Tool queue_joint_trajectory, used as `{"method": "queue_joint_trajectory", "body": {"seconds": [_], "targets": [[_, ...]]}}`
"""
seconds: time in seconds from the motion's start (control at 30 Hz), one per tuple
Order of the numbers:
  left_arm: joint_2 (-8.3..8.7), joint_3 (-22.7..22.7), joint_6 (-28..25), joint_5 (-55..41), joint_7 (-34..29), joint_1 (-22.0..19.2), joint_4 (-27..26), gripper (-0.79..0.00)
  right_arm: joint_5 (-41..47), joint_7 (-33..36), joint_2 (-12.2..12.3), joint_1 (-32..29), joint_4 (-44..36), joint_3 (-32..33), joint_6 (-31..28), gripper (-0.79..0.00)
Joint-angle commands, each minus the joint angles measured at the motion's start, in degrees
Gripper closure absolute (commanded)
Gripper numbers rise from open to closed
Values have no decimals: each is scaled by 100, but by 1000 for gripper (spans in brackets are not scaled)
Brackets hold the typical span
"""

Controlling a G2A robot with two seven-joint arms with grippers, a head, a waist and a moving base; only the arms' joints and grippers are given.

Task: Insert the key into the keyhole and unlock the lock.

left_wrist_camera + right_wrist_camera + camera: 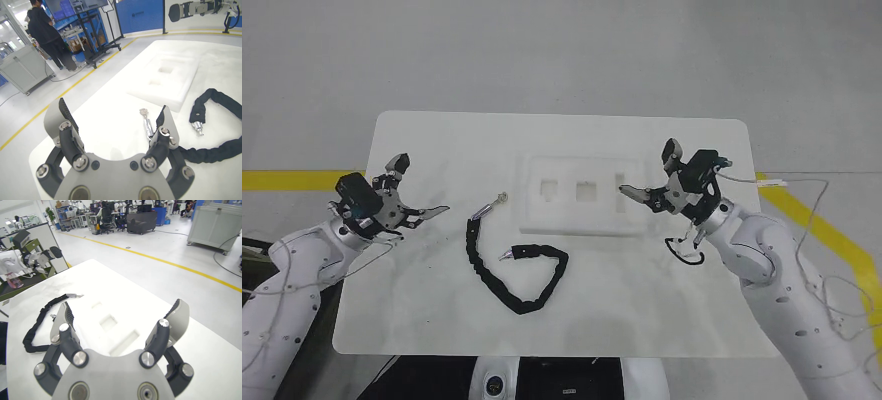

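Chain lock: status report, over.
Left gripper, right gripper open, empty. Chain lock untouched, key at its silver end. Foam tray beside, not blocking.

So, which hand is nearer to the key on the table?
Left. The left hand, open, is a short way from the key. The right hand, also open, is at the far end of the foam tray.

A white table carries a foam tray at upper centre and a black chain lock left of centre, with a key at its upper end.
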Motion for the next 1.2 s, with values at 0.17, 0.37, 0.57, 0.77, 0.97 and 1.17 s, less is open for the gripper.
{"method": "queue_joint_trajectory", "body": {"seconds": [0.17, 0.37, 0.57, 0.77, 0.97, 1.17], "targets": [[-6, -336, 105, -151, 129, -156, 184, -785, -20, -58, 50, -352, -224, 646, 498, -785], [-36, -416, 180, -252, -114, -353, 154, -785, -34, 127, 84, -502, -400, 1142, 823, -785], [-89, -317, 169, -340, -362, -546, 233, -785, 12, 114, 87, -546, -406, 1263, 900, -785], [-105, -270, 128, -344, -412, -590, 252, -784, 12, 114, 87, -546, -406, 1263, 900, -785], [-104, -272, 130, -343, -409, -588, 251, -784, 12, 114, 87, -546, -406, 1263, 900, -785], [-104, -272, 130, -343, -409, -588, 251, -784, 12, 114, 87, -546, -406, 1263, 900, -785]]}}
